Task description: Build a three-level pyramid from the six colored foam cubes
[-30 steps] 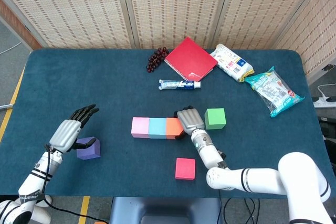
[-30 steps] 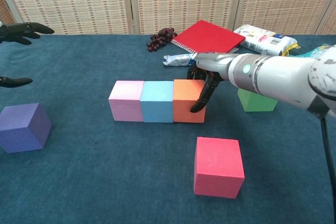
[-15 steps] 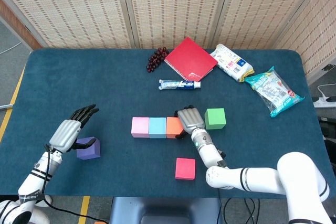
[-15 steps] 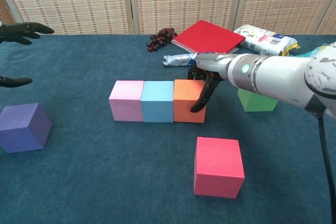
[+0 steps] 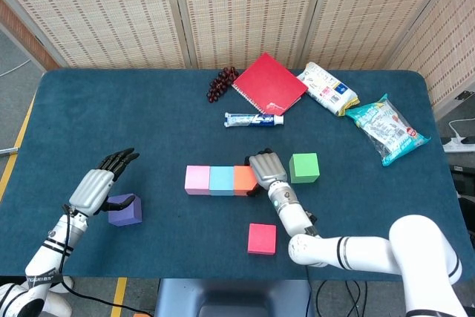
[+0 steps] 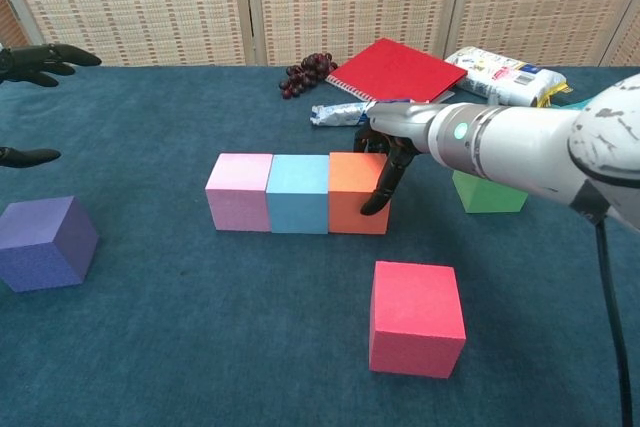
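A pink cube (image 5: 197, 180), a light blue cube (image 5: 222, 180) and an orange cube (image 5: 244, 180) stand side by side in a row at mid-table. My right hand (image 5: 266, 168) rests against the orange cube's (image 6: 356, 192) right side, fingers (image 6: 385, 180) pointing down, with the cube between thumb and fingers. A green cube (image 5: 304, 167) sits just right of that hand. A red cube (image 5: 262, 238) lies nearer the front edge. At the left, my left hand (image 5: 96, 185) hovers with fingers spread beside a purple cube (image 5: 125, 210), gripping nothing.
At the back lie dark grapes (image 5: 221, 82), a red notebook (image 5: 269, 84), a toothpaste tube (image 5: 254, 119) and two snack packets (image 5: 326, 88) (image 5: 386, 128). The blue cloth table (image 5: 111, 116) ends near the red cube.
The three-cube row and my right hand have shifted slightly left. The left hand has not moved.
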### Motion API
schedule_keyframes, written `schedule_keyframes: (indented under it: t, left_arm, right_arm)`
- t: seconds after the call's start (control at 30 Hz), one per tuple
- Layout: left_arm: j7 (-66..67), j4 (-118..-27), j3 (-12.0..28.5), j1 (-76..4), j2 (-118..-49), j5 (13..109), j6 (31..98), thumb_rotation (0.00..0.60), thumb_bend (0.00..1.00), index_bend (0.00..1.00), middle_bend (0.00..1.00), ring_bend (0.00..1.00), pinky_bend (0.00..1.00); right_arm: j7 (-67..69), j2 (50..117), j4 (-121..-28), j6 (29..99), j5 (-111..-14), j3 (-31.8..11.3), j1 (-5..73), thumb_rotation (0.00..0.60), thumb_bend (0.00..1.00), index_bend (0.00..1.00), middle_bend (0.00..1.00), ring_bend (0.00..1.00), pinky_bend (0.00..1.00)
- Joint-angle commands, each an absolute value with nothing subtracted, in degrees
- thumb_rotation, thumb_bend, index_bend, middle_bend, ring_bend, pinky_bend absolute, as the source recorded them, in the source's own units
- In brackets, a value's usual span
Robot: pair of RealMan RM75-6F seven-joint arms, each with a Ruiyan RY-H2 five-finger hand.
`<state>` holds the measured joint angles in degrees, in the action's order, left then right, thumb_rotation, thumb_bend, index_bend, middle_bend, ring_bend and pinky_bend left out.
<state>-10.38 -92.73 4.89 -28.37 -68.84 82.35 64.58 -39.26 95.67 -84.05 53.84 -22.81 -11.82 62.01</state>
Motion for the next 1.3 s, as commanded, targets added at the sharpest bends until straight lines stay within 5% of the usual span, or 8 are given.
schedule_keyframes:
  t: [0.03, 0.5, 0.67, 0.8, 1.03, 1.3]
  left_arm:
    - [-10.4, -92.7, 4.9, -28.4, -68.9, 82.3, 64.6, 0.600, 0.31, 0.07, 0.00, 0.00, 0.09]
    - [-10.6, -92.6, 5.0, -28.3, -69.0, 82.6, 64.6, 0.600, 0.31, 0.07, 0.00, 0.00, 0.09]
    - [-10.4, -92.6, 5.0, -28.4, -68.9, 82.6, 64.6, 0.600, 0.31, 0.06, 0.00, 0.00, 0.09]
    - [-10.2, -92.8, 5.1, -28.2, -68.7, 82.5, 64.8, 0.600, 0.31, 0.06, 0.00, 0.00, 0.09]
    - [-9.7, -93.8, 5.2, -28.0, -68.3, 82.7, 65.4, 0.600, 0.31, 0.06, 0.00, 0.00, 0.09]
    - [-8.5, -94.3, 5.5, -28.1, -68.1, 81.7, 65.0, 0.600, 0.31, 0.06, 0.00, 0.00, 0.09]
  right_arm:
    - [-39.3, 95.7, -84.0, 53.7, -22.6, -11.8, 62.1, 0.600, 0.23, 0.50, 0.49, 0.31, 0.23]
    - [-39.6, 95.3, -85.5, 54.3, -22.6, -11.3, 62.0, 0.600, 0.23, 0.24, 0.40, 0.23, 0.17]
    - [-39.8, 93.5, -87.8, 54.2, -22.9, -10.7, 61.5, 0.600, 0.23, 0.01, 0.25, 0.13, 0.12]
    - [-39.5, 89.0, -92.3, 54.4, -24.8, -10.0, 60.5, 0.600, 0.23, 0.00, 0.12, 0.02, 0.07]
    - [-40.9, 81.9, -97.2, 55.4, -26.5, -8.8, 60.2, 0.600, 0.24, 0.00, 0.07, 0.00, 0.02]
    - [-41.2, 85.8, -89.3, 52.9, -25.1, -8.6, 62.1, 0.600, 0.24, 0.00, 0.05, 0.00, 0.00]
